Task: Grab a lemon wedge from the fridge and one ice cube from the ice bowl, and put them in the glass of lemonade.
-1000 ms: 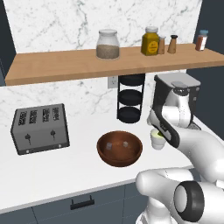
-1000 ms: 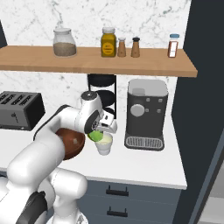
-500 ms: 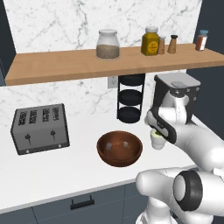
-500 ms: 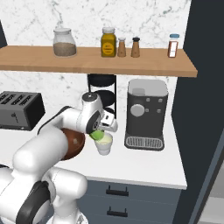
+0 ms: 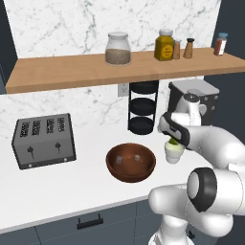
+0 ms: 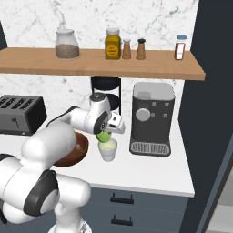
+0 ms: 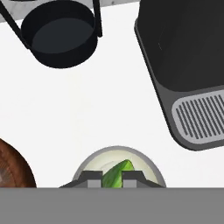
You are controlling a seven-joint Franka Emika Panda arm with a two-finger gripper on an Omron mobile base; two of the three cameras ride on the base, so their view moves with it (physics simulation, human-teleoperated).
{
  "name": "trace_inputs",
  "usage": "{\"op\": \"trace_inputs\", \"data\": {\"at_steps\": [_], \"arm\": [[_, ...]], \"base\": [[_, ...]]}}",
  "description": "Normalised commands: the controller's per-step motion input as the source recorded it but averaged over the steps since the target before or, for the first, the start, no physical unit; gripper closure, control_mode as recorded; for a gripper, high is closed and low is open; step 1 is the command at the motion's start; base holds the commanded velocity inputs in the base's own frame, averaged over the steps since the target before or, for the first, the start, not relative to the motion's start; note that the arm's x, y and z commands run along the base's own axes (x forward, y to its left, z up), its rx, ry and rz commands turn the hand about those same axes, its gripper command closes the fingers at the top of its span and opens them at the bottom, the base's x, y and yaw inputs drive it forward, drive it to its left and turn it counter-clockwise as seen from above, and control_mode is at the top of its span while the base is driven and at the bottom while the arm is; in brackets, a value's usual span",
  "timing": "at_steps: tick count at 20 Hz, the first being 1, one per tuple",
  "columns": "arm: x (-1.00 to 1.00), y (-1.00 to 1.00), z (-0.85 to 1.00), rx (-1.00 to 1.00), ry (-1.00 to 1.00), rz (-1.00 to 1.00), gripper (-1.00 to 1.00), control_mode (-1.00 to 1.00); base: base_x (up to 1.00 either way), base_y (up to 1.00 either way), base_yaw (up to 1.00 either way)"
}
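My gripper (image 5: 173, 142) hangs just above the glass of lemonade (image 5: 174, 154), shut on the yellow-green lemon wedge (image 5: 172, 143). In the hand view the lemon wedge (image 7: 117, 173) sits between the two finger tips, with the cup's pale rim (image 7: 87, 165) right below it. From the right, the lemon wedge (image 6: 103, 136) hovers over the cup (image 6: 108, 150). The brown ice bowl (image 5: 130, 162) stands left of the cup with two ice cubes (image 5: 137, 157) in it. The fridge's dark grey side (image 6: 210, 113) rises at the far right.
A coffee machine (image 6: 151, 118) stands close on the cup's right and a black tiered stand (image 5: 142, 107) behind it. The toaster (image 5: 44, 140) is at the left. A wooden shelf (image 5: 119, 67) with jars runs overhead.
The arm's elbow has swung a little. The hand has stayed over the cup with the lemon wedge in it, barely higher than before.
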Motion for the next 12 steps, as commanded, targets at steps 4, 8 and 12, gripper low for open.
{"op": "trace_inputs", "data": {"at_steps": [4,8,12], "arm": [[0.0,-0.01,0.0,0.0,0.0,0.0,1.0,-1.0],[0.0,0.0,0.0,0.0,0.0,0.0,-1.0,-1.0],[0.0,0.0,0.0,0.0,0.0,0.0,-1.0,-1.0]], "base": [[0.0,0.0,0.0],[0.0,0.0,0.0],[0.0,0.0,0.0]]}}
